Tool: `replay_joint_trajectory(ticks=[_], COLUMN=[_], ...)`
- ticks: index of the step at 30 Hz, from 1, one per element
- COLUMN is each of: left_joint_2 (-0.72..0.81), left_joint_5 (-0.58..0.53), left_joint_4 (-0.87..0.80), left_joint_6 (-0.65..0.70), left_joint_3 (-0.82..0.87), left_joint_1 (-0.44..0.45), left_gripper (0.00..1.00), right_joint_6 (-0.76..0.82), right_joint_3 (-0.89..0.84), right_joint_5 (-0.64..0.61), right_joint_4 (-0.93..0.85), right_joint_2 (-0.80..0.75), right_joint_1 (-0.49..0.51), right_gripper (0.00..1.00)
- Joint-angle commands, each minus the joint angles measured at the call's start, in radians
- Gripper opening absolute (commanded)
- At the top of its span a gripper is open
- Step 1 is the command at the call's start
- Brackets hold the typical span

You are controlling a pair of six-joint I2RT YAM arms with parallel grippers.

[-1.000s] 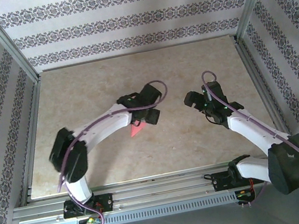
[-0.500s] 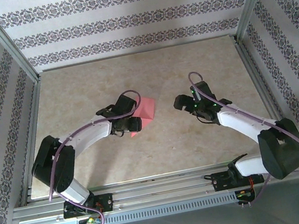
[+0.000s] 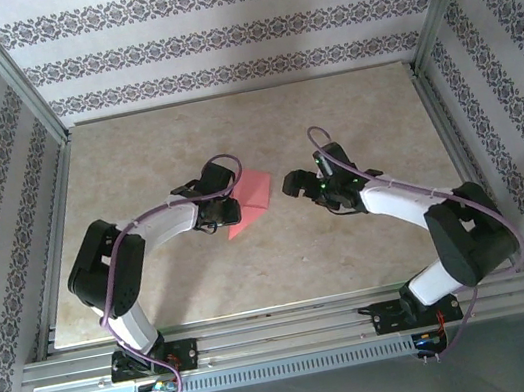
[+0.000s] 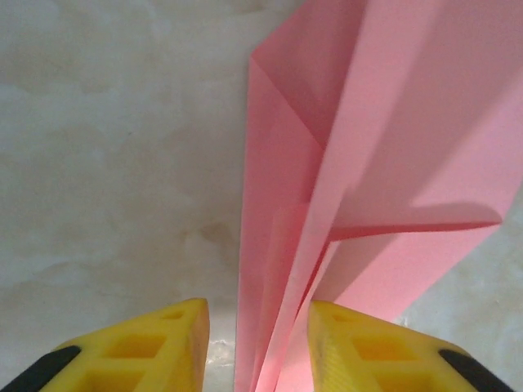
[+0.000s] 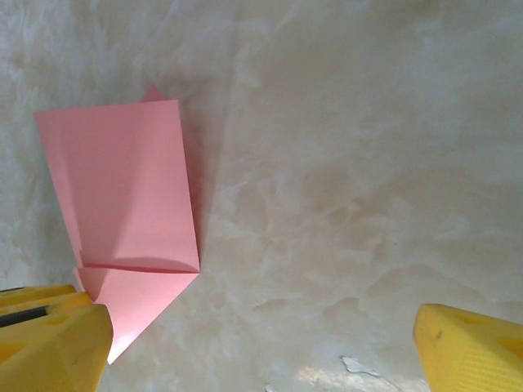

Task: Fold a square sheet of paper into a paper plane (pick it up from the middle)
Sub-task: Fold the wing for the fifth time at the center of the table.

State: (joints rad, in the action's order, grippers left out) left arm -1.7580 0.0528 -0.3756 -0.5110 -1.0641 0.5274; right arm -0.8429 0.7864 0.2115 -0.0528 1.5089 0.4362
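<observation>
The salmon-pink sheet of paper [image 3: 252, 196] lies on the table, folded into a layered, pointed plane shape with its tip toward the near left. My left gripper [image 3: 231, 206] is at its left edge. In the left wrist view the stacked folds [image 4: 286, 245] run up between the yellow fingers [image 4: 163, 347]. The right-hand finger touches the paper; a narrow gap remains at the other one. My right gripper [image 3: 293, 187] hovers just right of the paper, jaws wide open and empty [image 5: 261, 351]. Its camera sees the paper [image 5: 122, 188] at the left, a flap slightly raised.
The beige marbled tabletop [image 3: 330, 123] is bordered by metal rails and patterned walls. Both arms reach in toward the middle, their purple cables [image 3: 226, 162] looping above them.
My left gripper has moved left and down, and narrowed its jaws around the paper's left edge. The right gripper has moved left, close to the paper.
</observation>
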Motion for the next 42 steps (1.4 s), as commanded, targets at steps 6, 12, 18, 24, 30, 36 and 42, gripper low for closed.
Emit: replay_joint_trajectory(ticks=[6, 12, 18, 24, 30, 36, 42], left_joint_2=[-0.062, -0.068, -0.086, -0.097, -0.103, -0.106, -0.106], left_joint_5=[0.026, 0.000, -0.002, -0.005, -0.010, -0.007, -0.004], left_joint_4=[-0.012, -0.038, -0.052, -0.059, -0.070, -0.071, -0.069], left_joint_6=[-0.021, -0.026, -0.028, -0.032, -0.035, -0.034, -0.035], left_joint_3=[-0.039, -0.045, -0.045, -0.044, -0.045, -0.046, -0.045], left_joint_1=[-0.018, -0.019, -0.020, -0.020, -0.019, -0.020, -0.020], left_gripper=[0.27, 0.25, 0.21, 0.20, 0.19, 0.18, 0.18], right_joint_6=[-0.066, -0.105, -0.142, -0.170, -0.183, -0.181, -0.183], right_joint_3=[0.083, 0.125, 0.203, 0.259, 0.284, 0.308, 0.321], right_joint_5=[0.116, 0.148, 0.195, 0.213, 0.229, 0.258, 0.293], right_joint_4=[0.052, 0.060, 0.070, 0.068, 0.075, 0.083, 0.101], right_joint_2=[0.095, 0.171, 0.271, 0.352, 0.399, 0.431, 0.453], right_joint_1=[0.063, 0.102, 0.121, 0.122, 0.122, 0.128, 0.133], right_gripper=[0.85, 0.77, 0.60, 0.50, 0.45, 0.41, 0.39])
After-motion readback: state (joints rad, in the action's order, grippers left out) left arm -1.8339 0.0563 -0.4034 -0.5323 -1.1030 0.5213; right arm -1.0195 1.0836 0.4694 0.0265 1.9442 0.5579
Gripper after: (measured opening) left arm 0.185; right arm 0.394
